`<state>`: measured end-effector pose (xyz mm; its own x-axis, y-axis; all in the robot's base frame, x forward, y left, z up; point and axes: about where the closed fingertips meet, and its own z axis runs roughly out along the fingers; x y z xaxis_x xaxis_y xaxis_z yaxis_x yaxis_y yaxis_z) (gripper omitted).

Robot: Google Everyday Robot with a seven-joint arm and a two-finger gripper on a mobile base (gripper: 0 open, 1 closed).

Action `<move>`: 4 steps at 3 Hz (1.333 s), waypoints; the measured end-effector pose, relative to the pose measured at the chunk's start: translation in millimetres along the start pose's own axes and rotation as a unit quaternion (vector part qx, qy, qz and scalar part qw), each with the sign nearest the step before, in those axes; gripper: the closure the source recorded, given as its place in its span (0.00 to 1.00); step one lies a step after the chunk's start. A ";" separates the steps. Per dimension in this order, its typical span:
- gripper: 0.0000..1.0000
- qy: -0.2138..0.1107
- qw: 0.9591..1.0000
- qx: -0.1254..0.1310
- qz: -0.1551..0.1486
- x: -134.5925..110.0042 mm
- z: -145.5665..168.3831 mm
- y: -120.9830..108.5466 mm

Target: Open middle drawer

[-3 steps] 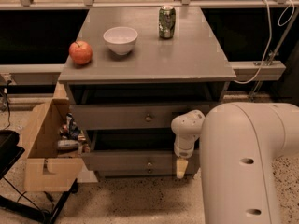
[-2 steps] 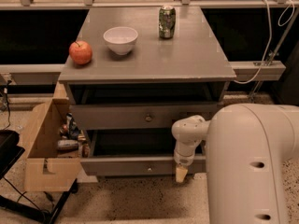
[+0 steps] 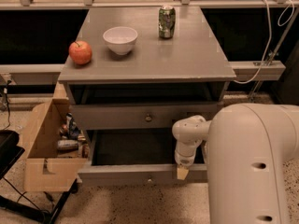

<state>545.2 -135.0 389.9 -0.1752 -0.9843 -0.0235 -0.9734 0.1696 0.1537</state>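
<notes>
The middle drawer [image 3: 121,174] of the grey cabinet is pulled out toward me, showing a dark empty inside. Its small dark knob [image 3: 149,178] sits at the centre of the front panel. My gripper [image 3: 182,172] hangs from the white arm [image 3: 247,162] and rests at the top rim of this drawer's front, right of the knob. The drawer above it [image 3: 117,116], with its own knob [image 3: 148,118], stands only a little out, with a dark gap over it. Any lower drawer is hidden under the pulled-out one.
On the cabinet top [image 3: 187,55] stand a red apple [image 3: 80,52], a white bowl [image 3: 120,39] and a green can [image 3: 167,21]. An open cardboard box [image 3: 44,148] with cans and wrappers stands left of the cabinet. A black stand [image 3: 9,148] is at far left, and a white cable [image 3: 266,41] hangs at right.
The middle drawer has slid further out toward me, and my gripper has moved toward me with its front edge.
</notes>
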 end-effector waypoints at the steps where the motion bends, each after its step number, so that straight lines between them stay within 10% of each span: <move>1: 1.00 0.005 1.000 -0.019 0.005 -1.8 -4.7 31.8; 4: 0.38 0.006 1.000 -0.022 0.005 -0.9 -1.5 34.0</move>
<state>512.5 -128.4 396.6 -0.1831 -0.9830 -0.0095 -0.9640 0.1776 0.1981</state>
